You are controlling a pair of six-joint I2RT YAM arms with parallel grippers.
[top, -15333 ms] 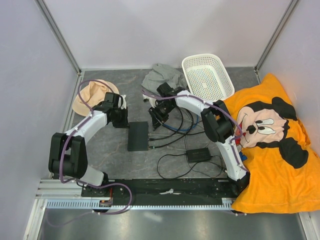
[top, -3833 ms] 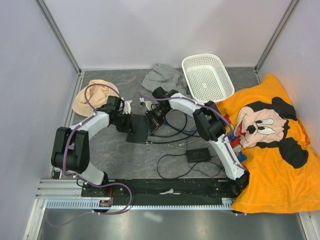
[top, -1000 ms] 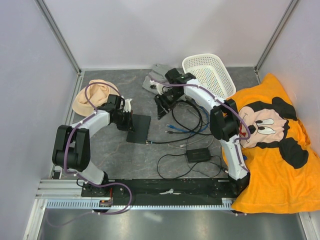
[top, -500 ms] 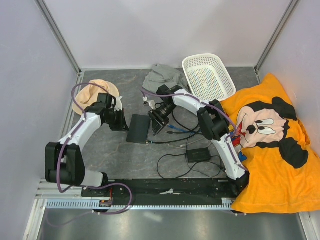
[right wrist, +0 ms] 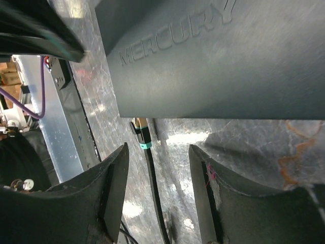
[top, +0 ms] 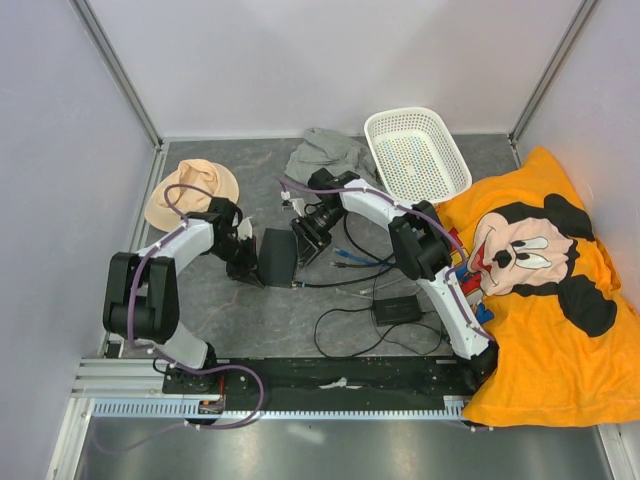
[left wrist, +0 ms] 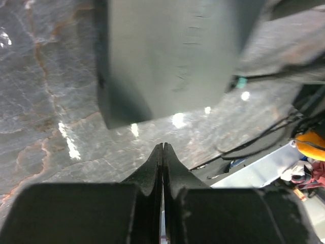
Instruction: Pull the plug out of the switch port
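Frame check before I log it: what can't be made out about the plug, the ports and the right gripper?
The port row: in no view; the right wrist view gives only the top of the switch, overhead it is too small.
The plug: tip in shadow at the switch's edge, same view; seated or out, cannot tell.
The right gripper: open in its own view; overhead its fingers hide beneath its wrist.

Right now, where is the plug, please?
In the right wrist view, the plug sits at the edge of the switch, just ahead of the open right end effector.
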